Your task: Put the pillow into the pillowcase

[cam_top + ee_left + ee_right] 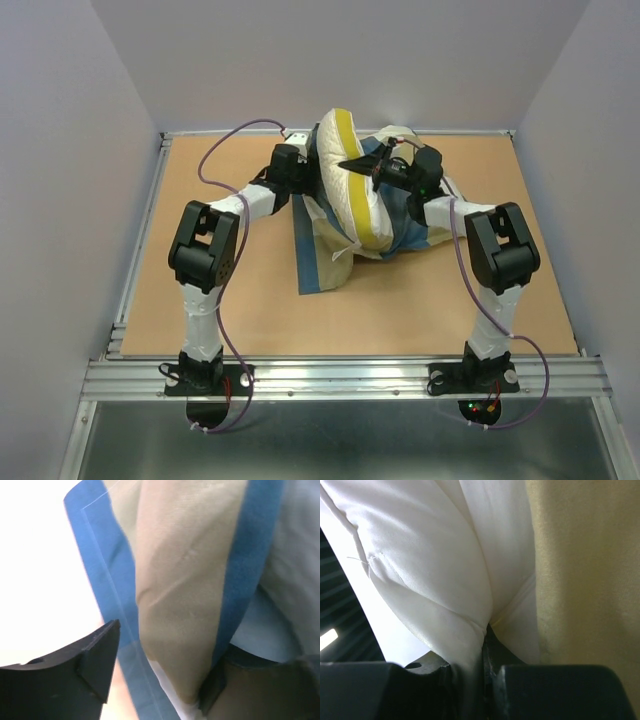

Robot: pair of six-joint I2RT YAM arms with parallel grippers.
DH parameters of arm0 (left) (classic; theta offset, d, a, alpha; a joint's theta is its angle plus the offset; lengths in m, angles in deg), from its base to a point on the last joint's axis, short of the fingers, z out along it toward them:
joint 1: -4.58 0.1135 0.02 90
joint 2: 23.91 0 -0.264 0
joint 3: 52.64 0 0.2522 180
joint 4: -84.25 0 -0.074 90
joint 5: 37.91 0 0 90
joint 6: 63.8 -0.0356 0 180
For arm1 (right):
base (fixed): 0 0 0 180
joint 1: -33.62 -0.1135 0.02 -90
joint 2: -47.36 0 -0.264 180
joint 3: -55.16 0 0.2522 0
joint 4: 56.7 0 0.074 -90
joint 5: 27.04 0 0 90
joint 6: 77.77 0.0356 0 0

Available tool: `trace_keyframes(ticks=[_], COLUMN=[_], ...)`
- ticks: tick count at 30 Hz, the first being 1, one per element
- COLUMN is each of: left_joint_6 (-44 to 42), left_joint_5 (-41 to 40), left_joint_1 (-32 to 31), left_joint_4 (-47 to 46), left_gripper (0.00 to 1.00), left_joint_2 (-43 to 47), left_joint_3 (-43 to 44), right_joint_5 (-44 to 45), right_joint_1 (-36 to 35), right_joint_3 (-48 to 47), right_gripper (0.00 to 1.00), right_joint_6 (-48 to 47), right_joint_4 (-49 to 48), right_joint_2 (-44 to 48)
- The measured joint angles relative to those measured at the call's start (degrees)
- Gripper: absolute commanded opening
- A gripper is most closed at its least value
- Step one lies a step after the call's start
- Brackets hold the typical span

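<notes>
The pillow (352, 190) stands on its edge at the back middle of the table, white with a yellow-green band facing up. The pillowcase (318, 262), in blue and tan blocks, lies crumpled under and in front of it. My right gripper (362, 168) is shut on a fold of the pillow's white fabric (430, 565), pinched between its fingers (482, 652). My left gripper (300, 160) is at the pillow's left side, partly hidden. In the left wrist view its jaws (161, 662) stand wide apart with a tan and blue fold of the pillowcase (185, 580) between them, touching the right finger.
The brown table board (200, 300) is bounded by white walls at left, right and back. An aluminium rail (340, 375) runs along the front edge by both arm bases. Purple cables loop off both arms.
</notes>
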Motion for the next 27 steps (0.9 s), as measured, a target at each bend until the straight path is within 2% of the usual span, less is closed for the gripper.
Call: trace_keyframes(ticks=[3,6,10,15,17,22,27], left_joint_6=[-2.27,-5.68,-10.29,-15.87,-17.22,-19.71,-20.81], left_joint_5=[-2.54,-3.41,-3.63,-3.58,-3.52,-0.96,4.7], left_joint_1=[0.46,1.29,1.81,4.31,5.68,8.74,10.08], left_joint_4=[0.68,2.8,8.37,13.79,15.15,20.52,27.04], left_gripper=[0.45,0.43,0.37,0.18,0.0,0.0,0.0], left_joint_2=[0.0,0.15,1.73,8.15,9.86,10.14,9.6], left_joint_3=[0.0,0.09,0.11,-1.7,-1.68,0.33,5.92], right_joint_5=[0.17,0.72,2.34,6.21,8.22,10.25,9.38], right_joint_1=[-0.13,-0.02,0.26,0.15,-0.02,-0.74,-3.37], right_joint_3=[0.83,1.29,0.94,-1.55,-2.84,-5.97,-12.94], right_gripper=[0.01,0.01,0.01,0.01,0.01,0.01,0.0], right_joint_6=[-0.09,-2.54,-15.17,-30.71,-36.57,-46.36,-57.7], right_joint_4=[-0.35,0.98,11.78,25.05,29.03,34.45,40.54], right_joint_2=[0.04,0.04,0.61,0.63,0.61,-0.59,-6.23])
